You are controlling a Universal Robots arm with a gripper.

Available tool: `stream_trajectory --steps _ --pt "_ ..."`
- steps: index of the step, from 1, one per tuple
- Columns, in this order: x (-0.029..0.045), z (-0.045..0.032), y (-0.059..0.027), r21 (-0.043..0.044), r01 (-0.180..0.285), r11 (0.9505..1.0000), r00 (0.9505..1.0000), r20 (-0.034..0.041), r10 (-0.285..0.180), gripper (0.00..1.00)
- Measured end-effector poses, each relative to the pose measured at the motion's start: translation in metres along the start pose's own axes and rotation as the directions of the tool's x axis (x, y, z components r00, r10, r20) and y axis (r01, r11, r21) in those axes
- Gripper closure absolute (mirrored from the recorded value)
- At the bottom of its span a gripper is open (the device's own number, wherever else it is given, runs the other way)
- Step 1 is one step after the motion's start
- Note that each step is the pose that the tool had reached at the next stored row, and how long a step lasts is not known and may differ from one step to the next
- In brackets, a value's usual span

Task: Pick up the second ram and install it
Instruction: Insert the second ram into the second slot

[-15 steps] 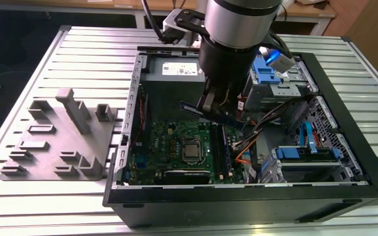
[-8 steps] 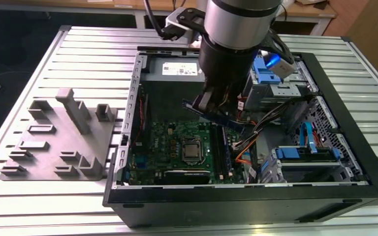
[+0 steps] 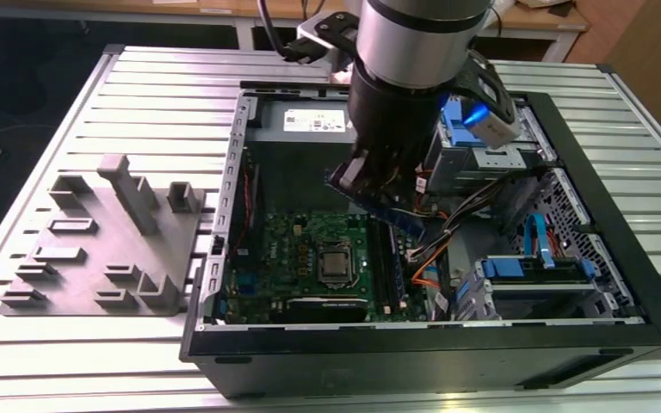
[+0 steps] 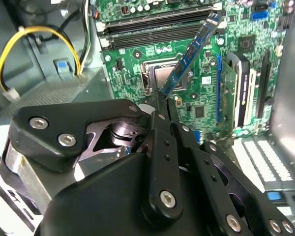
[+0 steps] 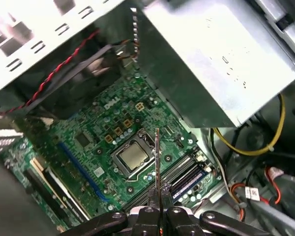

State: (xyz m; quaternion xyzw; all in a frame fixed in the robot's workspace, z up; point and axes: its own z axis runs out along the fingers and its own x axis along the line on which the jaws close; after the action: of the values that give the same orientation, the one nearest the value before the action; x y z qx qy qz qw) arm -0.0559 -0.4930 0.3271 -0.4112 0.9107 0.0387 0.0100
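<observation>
the second ram (image 3: 391, 213) is pinched between the closed fingers of the end effector (image 3: 365, 188), hanging inside the open computer case (image 3: 423, 366) on the counter (image 3: 32, 129), above the motherboard (image 3: 285, 258) and not yet seated. in the exterior view its long axis slants from far on that view's left to nearer on its right, while the black memory slots (image 3: 391, 275) beside the processor socket (image 3: 336, 265) run straight from far to near. the slots lie below the stick and a little nearer, so the stick looks skewed to them.
</observation>
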Motion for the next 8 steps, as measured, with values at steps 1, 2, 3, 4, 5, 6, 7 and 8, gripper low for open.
stream_trajectory --steps 1,2,3,4,5,6,7,8 --pt "0.0 0.0002 0.0 0.0009 -0.018 0.9998 0.9998 0.0011 0.018 0.9" --pt "0.0 0.0003 0.0 0.0018 -0.036 0.9994 0.9994 0.0022 0.036 0.9" --pt "0.0 0.0005 0.0 0.0026 -0.054 0.9986 0.9985 0.0034 0.054 0.9" --pt "0.0001 0.0007 0.0 0.0035 -0.072 0.9974 0.9974 0.0045 0.072 0.9" --pt "0.0001 0.0009 0.0 0.0042 -0.09 0.996 0.996 0.0058 0.089 0.9" --pt "0.0001 0.001 -0.0001 0.0051 -0.108 0.9942 0.9942 0.007 0.107 0.9" --pt "0.0001 0.0012 -0.0001 0.0058 -0.125 0.9921 0.9921 0.0082 0.125 0.9" --pt "0.0001 0.0014 -0.0001 0.0066 -0.145 0.9895 0.9894 0.0095 0.145 0.9"
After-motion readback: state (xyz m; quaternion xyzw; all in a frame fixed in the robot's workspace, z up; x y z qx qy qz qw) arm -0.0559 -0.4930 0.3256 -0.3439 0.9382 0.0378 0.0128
